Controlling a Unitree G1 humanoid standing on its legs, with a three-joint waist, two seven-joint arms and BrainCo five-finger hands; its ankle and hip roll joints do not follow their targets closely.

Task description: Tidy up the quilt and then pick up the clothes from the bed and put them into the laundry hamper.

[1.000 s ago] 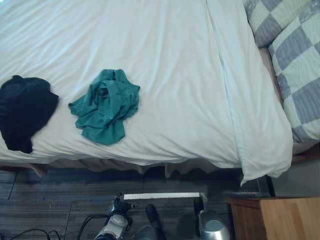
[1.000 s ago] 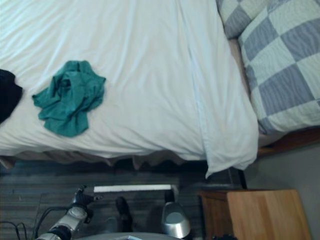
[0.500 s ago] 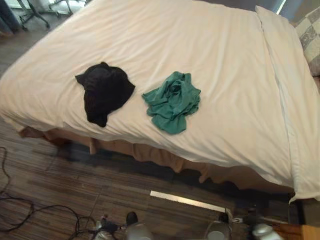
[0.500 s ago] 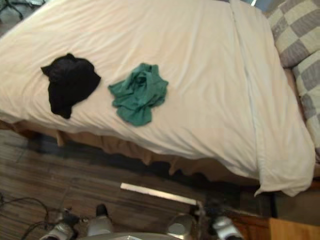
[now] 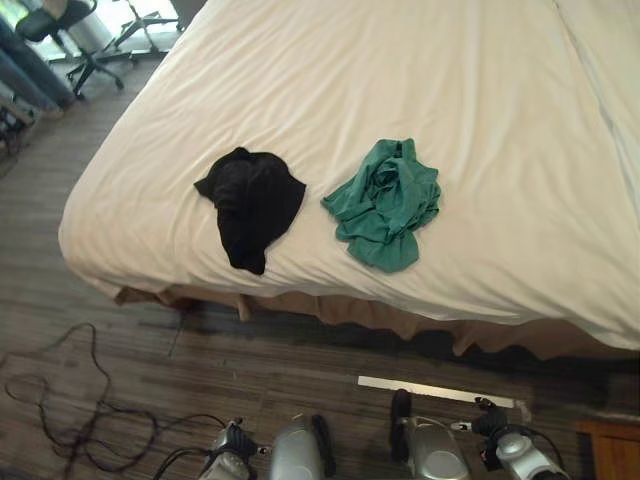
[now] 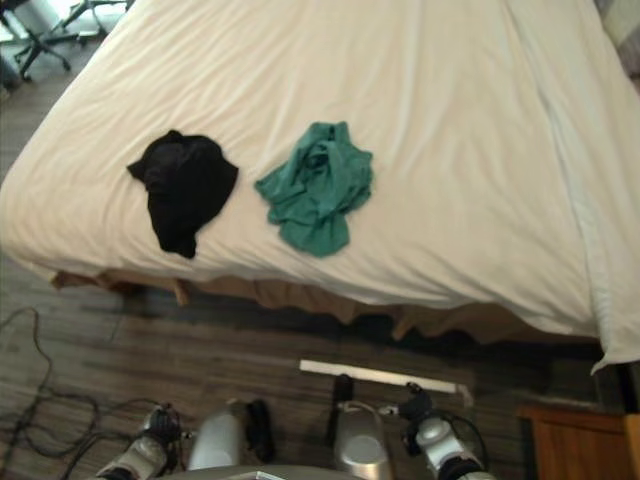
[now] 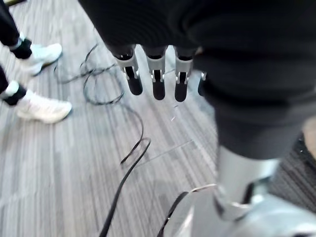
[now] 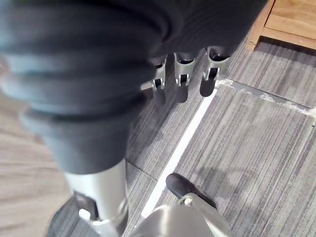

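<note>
While both arms hang low beside the robot, the left hand (image 7: 154, 81) points its fingers (image 7: 133, 81) loosely straight down at the floor (image 7: 59, 163) and holds nothing. The right hand (image 8: 180, 81) hangs the same way, fingers relaxed and empty, above a pale strip (image 8: 180, 143) on the floor. In the last second the head camera has swung from the pillow end of the bed towards its foot; the clothes themselves lie where they were. The quilt (image 5: 480, 90) looks smooth, but the clothes are not tidied yet. The black garment (image 5: 250, 205) and the green garment (image 5: 385, 205) sit near each other by the quilt's near edge, untouched. A person's shoes (image 7: 42, 106) stand nearby.
</note>
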